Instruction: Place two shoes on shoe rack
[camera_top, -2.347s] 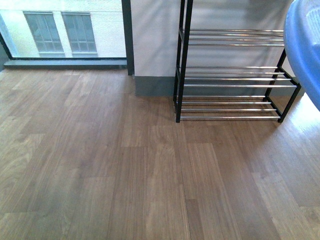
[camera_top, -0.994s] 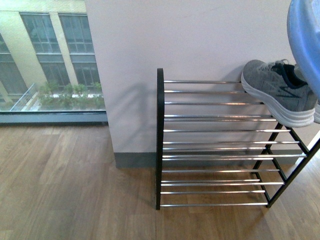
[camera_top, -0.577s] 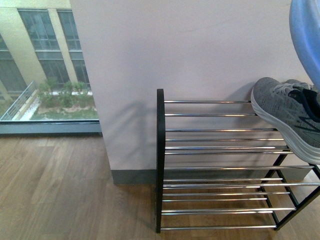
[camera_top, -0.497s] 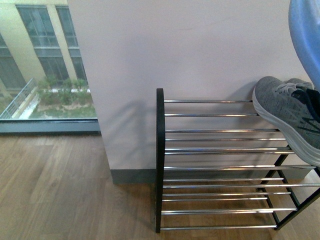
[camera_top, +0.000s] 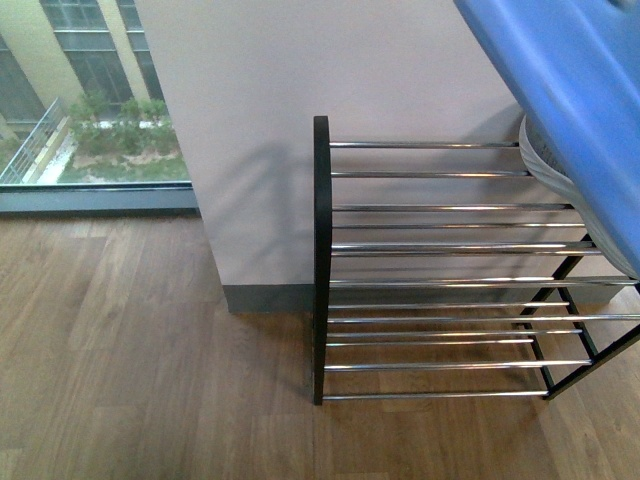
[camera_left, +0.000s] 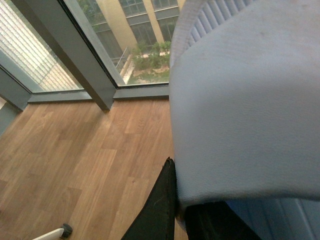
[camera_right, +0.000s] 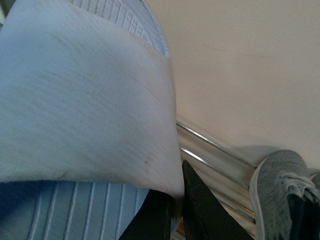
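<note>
A grey knit sneaker with a white sole (camera_right: 280, 192) sits on the top chrome bars of the black-framed shoe rack (camera_top: 430, 270), at the right of the front view. Both wrist views are filled by pale blue ribbed slippers (camera_left: 245, 100). Each gripper looks clamped on one, though the jaws barely show. Next would be setting these down on free bars.

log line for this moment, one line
stage: at shoe rack | grey shoe on top shelf | blue item blocks front view | left pincer: holds pale blue item | right pincer: holds same kind
</note>
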